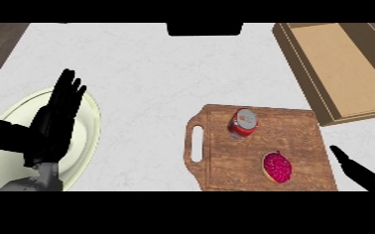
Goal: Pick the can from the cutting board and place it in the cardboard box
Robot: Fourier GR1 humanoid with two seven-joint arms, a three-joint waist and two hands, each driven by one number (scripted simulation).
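Red can (pixel 243 122), silver top, upright

I see my left hand (pixel 57 116) at the view's left, fingers straight and pointing up, resting open, with its grey forearm (pixel 44 177) entering from the lower edge. My right hand (pixel 350 167) shows only as dark fingers at the lower right corner, extended straight.

white desk (pixel 168 74), faint grey marbling, fills most of the view. brown strip of floor (pixel 10 37) at top-left corner (could be wood, hard to tell). black block (pixel 205 29) at the desk's far edge, top centre. lighting even and flat.
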